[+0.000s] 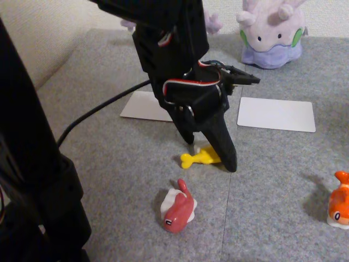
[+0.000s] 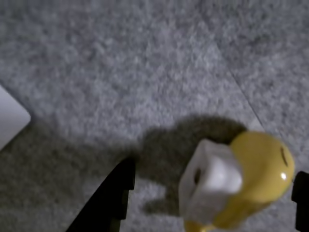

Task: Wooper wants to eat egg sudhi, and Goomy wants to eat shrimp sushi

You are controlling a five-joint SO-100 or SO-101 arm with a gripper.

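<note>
Surface: grey felt-like mat [image 1: 109, 180] covers the counter, with a pale wall behind; we see a seam running down the mat just right of the arm.
Nearest things: a dark red fish toy [image 1: 178, 210] lies closest to the fixed camera, and the shrimp sushi [image 1: 339, 202] sits at the right edge of that view, well apart from the arm.
Jaws: we see the gripper [image 1: 210, 154] pointing down with its jaws apart, tips at mat level and not clamped on anything.
Key relation: the egg sudhi [image 1: 200, 157] lies between the two jaws; in the fixed view its tail sticks out to the left past the near finger, so its long axis runs roughly across the gap, left to right.
Wrist check: in the wrist view the egg sudhi [image 2: 241, 181] sits between a dark finger at lower left and a sliver of the other at the right edge, nearer the right one.
Look of it: glossy yellow body with a white rice block, tipped on its side so we see the rice block's face.
Our judgement: closing now should catch it, though a smooth rounded body could slip.
Farther: two white cards [image 1: 277, 113] lie flat behind the arm.
Farthest: Goomy [image 1: 271, 34] sits upright at the back right, beyond the right card.
</note>
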